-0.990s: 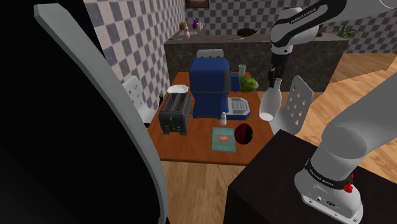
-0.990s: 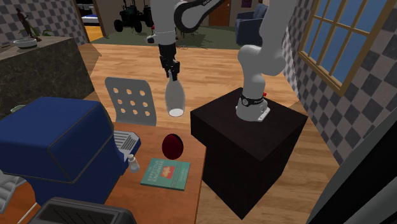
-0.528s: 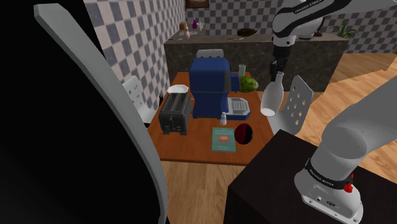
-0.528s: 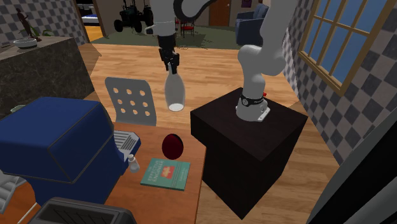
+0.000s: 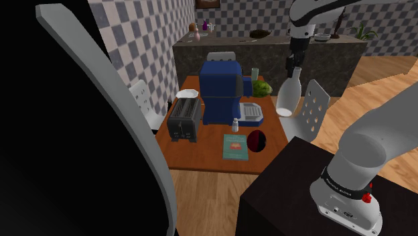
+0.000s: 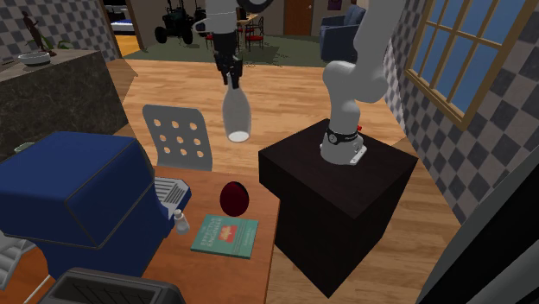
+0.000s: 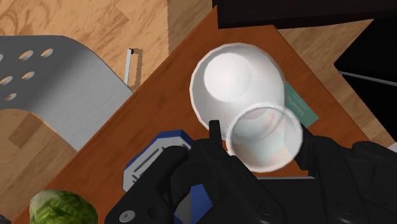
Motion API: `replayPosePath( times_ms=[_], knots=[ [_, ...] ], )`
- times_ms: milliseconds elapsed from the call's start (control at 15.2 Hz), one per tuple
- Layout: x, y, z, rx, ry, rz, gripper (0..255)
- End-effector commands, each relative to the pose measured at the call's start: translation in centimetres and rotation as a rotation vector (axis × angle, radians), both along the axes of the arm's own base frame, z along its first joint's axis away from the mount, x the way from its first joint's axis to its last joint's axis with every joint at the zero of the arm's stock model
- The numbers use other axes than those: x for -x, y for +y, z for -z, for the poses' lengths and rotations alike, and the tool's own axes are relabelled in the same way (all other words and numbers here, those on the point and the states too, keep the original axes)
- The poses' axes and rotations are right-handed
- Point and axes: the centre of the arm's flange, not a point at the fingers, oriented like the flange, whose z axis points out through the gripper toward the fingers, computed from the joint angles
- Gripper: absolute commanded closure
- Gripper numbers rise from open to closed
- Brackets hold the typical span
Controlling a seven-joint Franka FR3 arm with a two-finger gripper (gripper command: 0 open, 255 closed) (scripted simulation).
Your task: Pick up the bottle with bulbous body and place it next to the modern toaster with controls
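At the lower right in the shoulder view is the stand (image 5: 288,194). At eleven o'clock from it lies the table (image 5: 204,153), carrying a teal book (image 5: 235,145), a small shaker (image 5: 235,125), the black toaster (image 5: 184,119) and, farther back, a tall blue machine (image 5: 221,87). Beyond the table's three o'clock edge stands a grey chair (image 5: 309,110). The white bottle (image 5: 288,97) hangs in the air just in front of the chair, neck up, well clear of the table. It is directly at six o'clock below the gripper (image 5: 295,67), whose fingers are clamped on the bottle's narrow neck. The toaster sits at about eight o'clock from the bottle, well apart, with the blue machine and shaker between. Likely hazards: the heavy round body hangs from a slim, smooth neck, so a quick sideways swing may make it sway or slip through the fingers. A low path toward the toaster risks clipping the blue machine or toppling the shaker. The bare wood beside the toaster lies near the table's edge, so releasing the bottle tilted or too far out may let it roll off. Compared with one second earlier, the gripper and bottle stand higher and slightly toward one o'clock, while everything on the table is unmoved.
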Motion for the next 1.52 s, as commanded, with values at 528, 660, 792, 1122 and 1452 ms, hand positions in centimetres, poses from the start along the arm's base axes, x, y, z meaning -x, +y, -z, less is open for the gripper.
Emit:
replayPosePath(
  times_ms=[528, 660, 792, 1122, 1452],
  knots=[
    [-6.0, 2.5, -1.7, 0.0, 0.0, 0.0, 255],
    [-8.4, 3.5, -1.3, 0.0, 0.0, 0.0, 255],
    [-10.8, 4.5, -1.0, 0.0, 0.0, 0.0, 255],
    [-16.9, 6.9, -0.3, 0.0, 0.0, 0.0, 255],
    [-23.0, 9.4, 0.5, 0.0, 0.0, 0.0, 255]
  ],
)
